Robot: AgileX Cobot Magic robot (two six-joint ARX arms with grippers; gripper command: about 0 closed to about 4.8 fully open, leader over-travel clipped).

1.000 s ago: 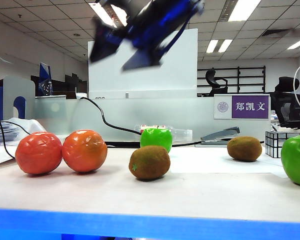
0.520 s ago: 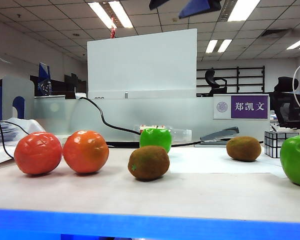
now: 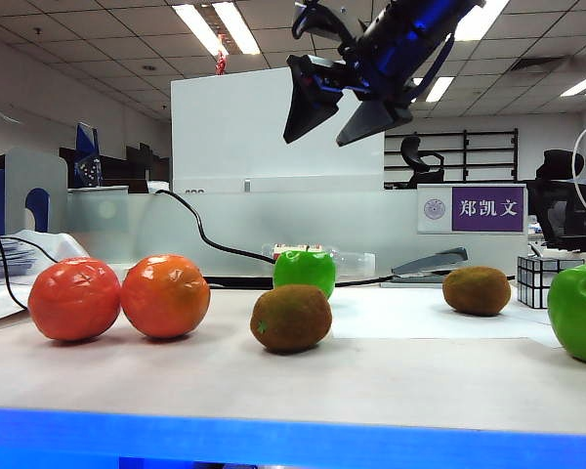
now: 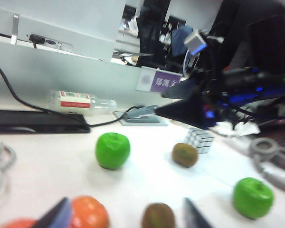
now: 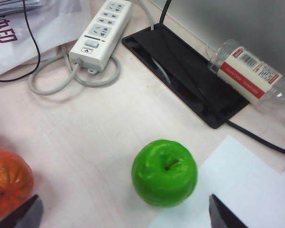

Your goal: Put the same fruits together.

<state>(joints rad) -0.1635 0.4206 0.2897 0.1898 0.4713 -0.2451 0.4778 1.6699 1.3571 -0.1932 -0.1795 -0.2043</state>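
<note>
Layout on the surface, left to right in the exterior view:
- Two oranges at far left, side by side and about touching. We count this pair as done.
- Near kiwi at centre front, with the rear apple behind it, close to the plastic bottle.
- Far kiwi to the right, well apart from its twin.
- Front apple at the right edge, well apart from the rear apple.

Step in hand, by our judgement: the apples, with the kiwis left to do afterwards.

Left pincer: not seen in the exterior view. In its own wrist view the tips stand apart with nothing gripped. It is held high and back from the fruit, with one orange and the near kiwi far beneath its tips.

Right pincer: jaws spread wide and empty, hanging high over the rear apple. In the right wrist view the apple lies beneath the gap between the tips, nearer one tip than the other, and clear of both.

Next move, as we judge it: rise and draw back to the right, away from the apple, still open. The skin looks glossy and the body is round, so an off-centre grip may roll it toward the bottle.
</note>
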